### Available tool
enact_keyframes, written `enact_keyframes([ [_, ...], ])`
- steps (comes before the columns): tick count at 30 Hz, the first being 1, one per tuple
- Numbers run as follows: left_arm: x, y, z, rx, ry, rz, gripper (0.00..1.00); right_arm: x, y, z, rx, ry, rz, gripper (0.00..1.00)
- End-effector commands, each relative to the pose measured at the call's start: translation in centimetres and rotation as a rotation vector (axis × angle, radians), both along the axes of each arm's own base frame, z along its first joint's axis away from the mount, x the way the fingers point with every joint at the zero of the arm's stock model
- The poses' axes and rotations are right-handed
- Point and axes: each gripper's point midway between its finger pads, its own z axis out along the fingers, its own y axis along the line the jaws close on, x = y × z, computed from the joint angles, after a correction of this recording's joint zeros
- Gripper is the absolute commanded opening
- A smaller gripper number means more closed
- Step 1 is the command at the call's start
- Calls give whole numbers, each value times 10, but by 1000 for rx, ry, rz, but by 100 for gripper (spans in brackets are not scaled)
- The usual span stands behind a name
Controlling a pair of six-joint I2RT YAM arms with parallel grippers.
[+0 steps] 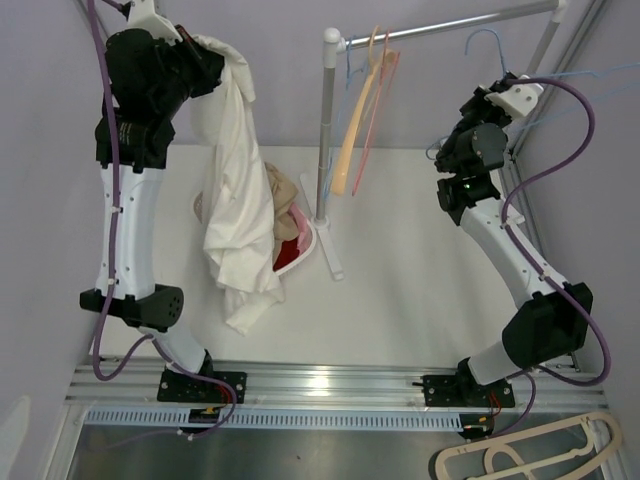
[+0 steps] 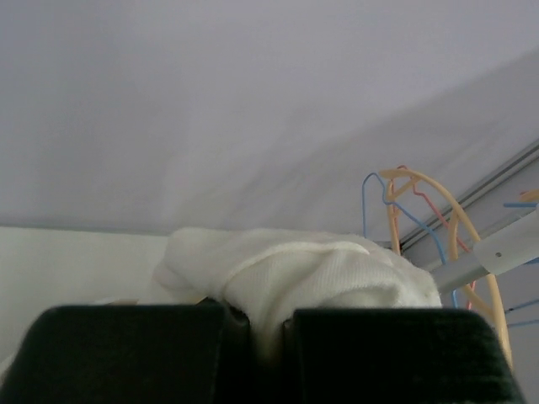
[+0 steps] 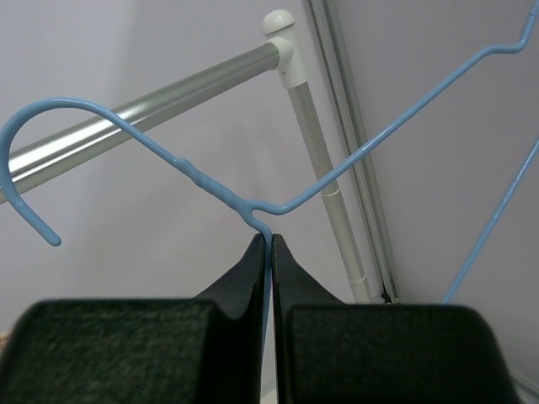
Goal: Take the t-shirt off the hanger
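- T-shirt (image 1: 235, 200): white; left of rail (image 1: 440, 30); left gripper (image 2: 257, 324) clamped on it
- Hanger (image 3: 202, 179): blue; near rail's right end; right gripper (image 3: 269, 246) clamped on neck

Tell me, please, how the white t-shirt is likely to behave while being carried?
Probably floppy: the white t-shirt hangs in loose folds from the left gripper. Likely light, since one pinch holds it all. Its hem may drag on the table.
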Motion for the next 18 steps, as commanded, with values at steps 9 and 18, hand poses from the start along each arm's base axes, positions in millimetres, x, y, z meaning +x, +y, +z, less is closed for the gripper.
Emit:
enact_keyframes([
  [9, -40, 13, 105, -97, -358, -17, 1, 2, 5, 66, 37, -256, 0, 0],
  [18, 15, 34, -203, -118, 387, 181, 1, 10, 12, 90, 21, -341, 0, 0],
])
